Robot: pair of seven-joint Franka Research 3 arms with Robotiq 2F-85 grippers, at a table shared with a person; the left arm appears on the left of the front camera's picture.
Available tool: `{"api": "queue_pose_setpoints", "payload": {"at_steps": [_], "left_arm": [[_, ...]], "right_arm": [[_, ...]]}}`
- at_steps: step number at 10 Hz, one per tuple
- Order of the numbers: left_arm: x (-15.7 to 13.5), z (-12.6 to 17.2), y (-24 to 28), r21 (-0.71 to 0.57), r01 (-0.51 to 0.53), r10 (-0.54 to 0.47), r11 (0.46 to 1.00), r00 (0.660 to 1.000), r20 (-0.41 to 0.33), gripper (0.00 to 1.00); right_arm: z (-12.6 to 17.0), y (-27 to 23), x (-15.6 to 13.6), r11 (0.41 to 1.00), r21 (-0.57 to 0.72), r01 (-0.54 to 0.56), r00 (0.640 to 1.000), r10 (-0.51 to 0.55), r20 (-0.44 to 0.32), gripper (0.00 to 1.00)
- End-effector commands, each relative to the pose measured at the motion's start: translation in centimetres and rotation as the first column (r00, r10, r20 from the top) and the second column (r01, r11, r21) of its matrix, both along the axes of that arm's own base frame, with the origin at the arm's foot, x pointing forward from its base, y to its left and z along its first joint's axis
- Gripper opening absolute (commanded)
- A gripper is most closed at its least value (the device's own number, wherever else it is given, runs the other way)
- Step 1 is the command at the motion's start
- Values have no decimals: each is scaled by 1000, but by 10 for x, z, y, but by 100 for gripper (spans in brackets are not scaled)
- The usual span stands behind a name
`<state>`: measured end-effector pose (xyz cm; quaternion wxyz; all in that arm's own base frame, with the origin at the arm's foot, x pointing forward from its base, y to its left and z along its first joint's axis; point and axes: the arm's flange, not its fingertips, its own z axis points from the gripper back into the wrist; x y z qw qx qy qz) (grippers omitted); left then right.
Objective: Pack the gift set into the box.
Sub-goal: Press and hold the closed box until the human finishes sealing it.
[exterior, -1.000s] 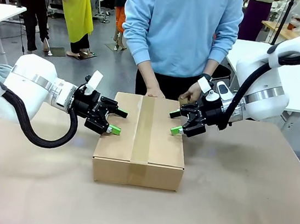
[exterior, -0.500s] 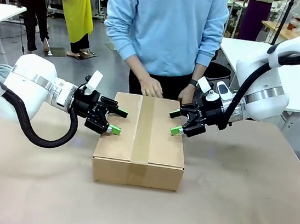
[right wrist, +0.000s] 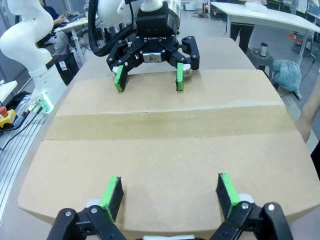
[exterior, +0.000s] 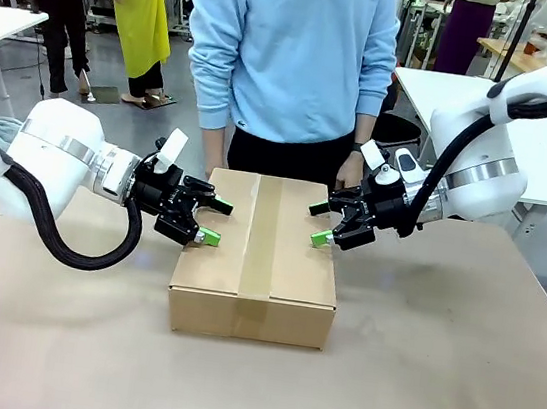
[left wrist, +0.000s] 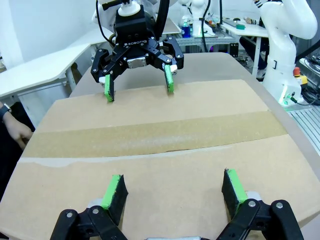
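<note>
— How do the claws stand?

— The left gripper (exterior: pixel 213 219) reaches in from the left, jaws spread and holding nothing, over the left edge of the brown corrugated cardboard box (exterior: pixel 258 263). The right gripper (exterior: pixel 320 224) mirrors it, agape over the right edge.

— And the box?

— Mid-table, flaps down, a tape strip (exterior: pixel 263 233) along its top. A person's hand (exterior: pixel 350 170) hangs just beyond its far right corner.
</note>
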<state>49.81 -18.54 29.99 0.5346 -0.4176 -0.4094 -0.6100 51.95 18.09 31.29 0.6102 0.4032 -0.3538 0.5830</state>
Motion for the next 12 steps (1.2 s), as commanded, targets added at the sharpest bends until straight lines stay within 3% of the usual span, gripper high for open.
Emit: {"api": "queue_pose_setpoints", "payload": {"at_steps": [1,3,4,5,6,8,9,10,12], "left_arm": [[-10,11,7,-47,62,-64,997,996,-55,100],[-42,63,58,-261,155,-177,953,982,-63,100],[-60,89,109,-410,124,-138,904,990,-6,100],[-71,98,151,-493,78,-63,866,997,47,100],[-77,96,187,-546,-1,38,838,998,56,100],[-86,76,248,-631,-54,118,774,991,60,100],[-82,57,265,-665,-60,112,744,993,35,100],[-95,102,247,-590,-49,92,806,995,43,100],[-95,102,247,-590,-49,92,806,995,43,100]], "right_arm": [[12,-2,-12,999,23,-36,999,36,-21,100],[56,-39,-39,969,238,-65,998,64,15,100],[79,-82,-55,912,407,-55,998,38,50,100],[86,-124,-65,848,530,-9,998,-22,53,100],[82,-162,-71,796,598,92,988,-148,44,100],[55,-220,-85,682,694,231,942,-335,16,100],[34,-231,-83,672,671,313,915,-404,-23,100],[81,-220,-87,744,642,183,971,-240,2,100],[81,-220,-87,744,642,183,971,-240,2,100]]}}
